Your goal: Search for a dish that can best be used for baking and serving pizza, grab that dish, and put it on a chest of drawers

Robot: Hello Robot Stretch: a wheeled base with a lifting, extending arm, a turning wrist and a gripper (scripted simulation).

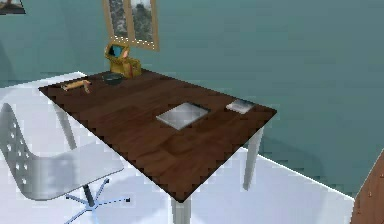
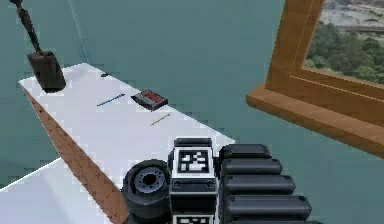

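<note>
Firstly, arm side view, nearest things. At 6 o'clock the arm (image 2: 258, 188) shows, dark and ribbed; a white marker square (image 2: 193, 163) sits at its left edge. Just left of that, at 7 o'clock, is the pincer (image 2: 148, 188): a dark round body. Fingers not made out, so its grip cannot be told, nor whether it has hold of anything.

Beyond it a white-topped surface (image 2: 95, 125) with a brown side runs from 6 toward 10 o'clock. On it, near to far: a thin yellowish stick (image 2: 160, 118); a small dark red flat thing (image 2: 150, 99); a thin bluish stick (image 2: 110, 100); at the far end, 10 o'clock, a dark pot (image 2: 46, 72) with a rod (image 2: 25, 28) standing tilted in it. Farther out, a wooden window frame (image 2: 300, 90) at 2 o'clock against the teal wall (image 2: 200, 40).

Forward view. At 8 o'clock a white swivel chair (image 1: 50, 165), just beside the near left edge of a dark wood surface (image 1: 130, 110) on white legs. At 4 o'clock a brown furniture edge (image 1: 372, 195); kind cannot be told. Task thing: a flat grey square tray (image 1: 183, 116) lies on the dark wood surface near the view's middle; whether it is the pizza dish cannot be told. At its 2 o'clock, apart from it, a smaller flat grey thing (image 1: 239, 105). Far corner, 10 to 11 o'clock: a tan thing (image 1: 77, 86) and, behind it, a gold ornament (image 1: 122, 62). Farthest back, a window (image 1: 133, 20) at 11 o'clock.
</note>
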